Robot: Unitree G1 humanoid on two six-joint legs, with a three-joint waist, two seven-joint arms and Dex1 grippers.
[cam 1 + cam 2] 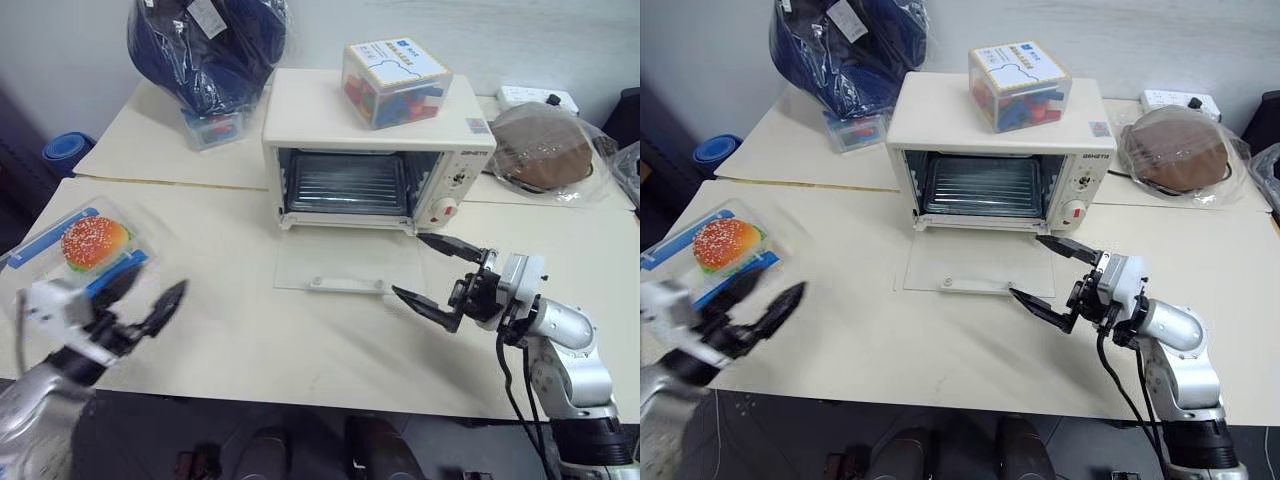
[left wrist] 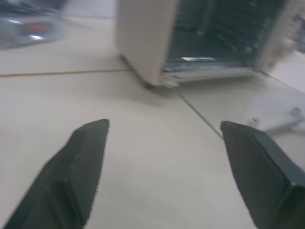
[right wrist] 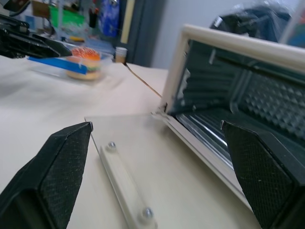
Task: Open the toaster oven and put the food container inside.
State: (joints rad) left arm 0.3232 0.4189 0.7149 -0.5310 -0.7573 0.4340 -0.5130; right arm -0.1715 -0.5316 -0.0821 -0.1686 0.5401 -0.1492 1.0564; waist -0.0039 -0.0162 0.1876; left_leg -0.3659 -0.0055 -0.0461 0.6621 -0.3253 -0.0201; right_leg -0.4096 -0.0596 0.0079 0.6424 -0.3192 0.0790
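Head views: toaster oven (image 1: 375, 150) at 12 o'clock, door down flat, its brand lettering too small to read. Food container (image 1: 85, 245) at 9 o'clock near the table (image 1: 300, 340) edge. Left gripper (image 1: 150, 300) released, just beside it.
Right wrist view: right gripper (image 3: 157, 157) splayed, empty, above the door handle (image 3: 125, 186).

toaster oven (image 1: 375, 150) door (image 1: 335, 262) lying flat, rack cavity unobstructed, open table (image 1: 250, 330) in front
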